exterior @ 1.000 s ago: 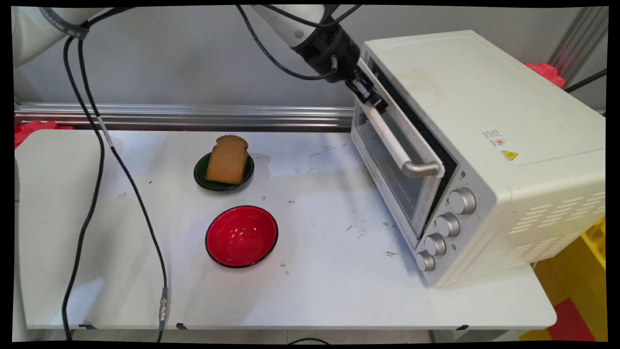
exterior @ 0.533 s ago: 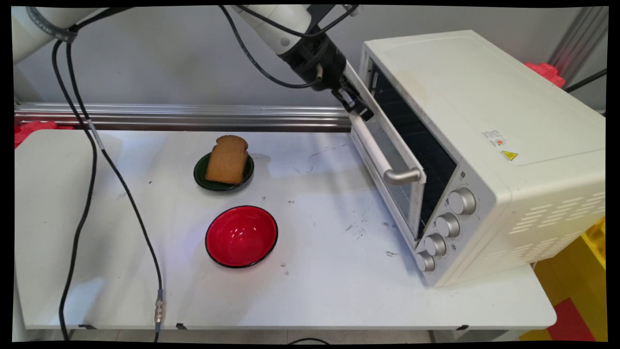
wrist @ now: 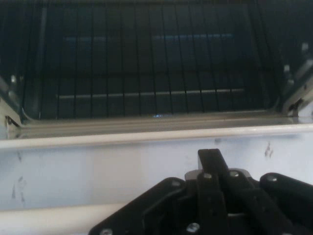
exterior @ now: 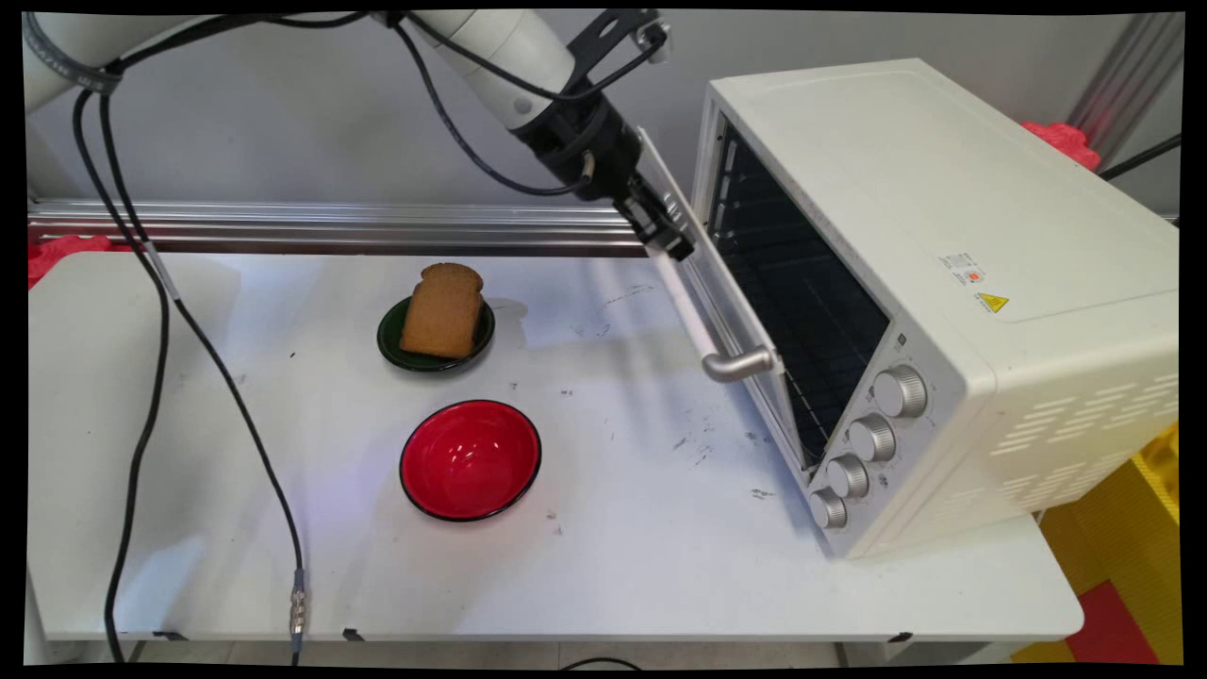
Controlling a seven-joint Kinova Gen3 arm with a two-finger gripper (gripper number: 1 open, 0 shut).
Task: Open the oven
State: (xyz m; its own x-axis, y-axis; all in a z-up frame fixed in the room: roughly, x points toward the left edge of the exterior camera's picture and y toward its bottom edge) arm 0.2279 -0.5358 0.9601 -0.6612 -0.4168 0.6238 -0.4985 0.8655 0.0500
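Note:
A cream toaster oven [exterior: 943,236] stands at the table's right. Its glass door [exterior: 731,311] is swung partly down and open, showing the dark inside and the wire rack [wrist: 146,73]. My gripper [exterior: 668,236] is shut on the far end of the door's pale bar handle [exterior: 702,330], above the table's back edge. In the hand view the black linkage [wrist: 211,196] closes over the handle [wrist: 58,218], and the door's rim [wrist: 146,137] runs across in front of the oven's opening.
A slice of brown bread [exterior: 441,309] leans on a small dark green plate [exterior: 391,344] at mid table. In front of it sits a red bowl [exterior: 470,459]. Black cables [exterior: 151,283] hang at the left. Yellow and red blocks [exterior: 1132,528] lie beyond the right edge.
My gripper has moved left and down with the handle in it, and the oven door has swung from nearly shut to well open.

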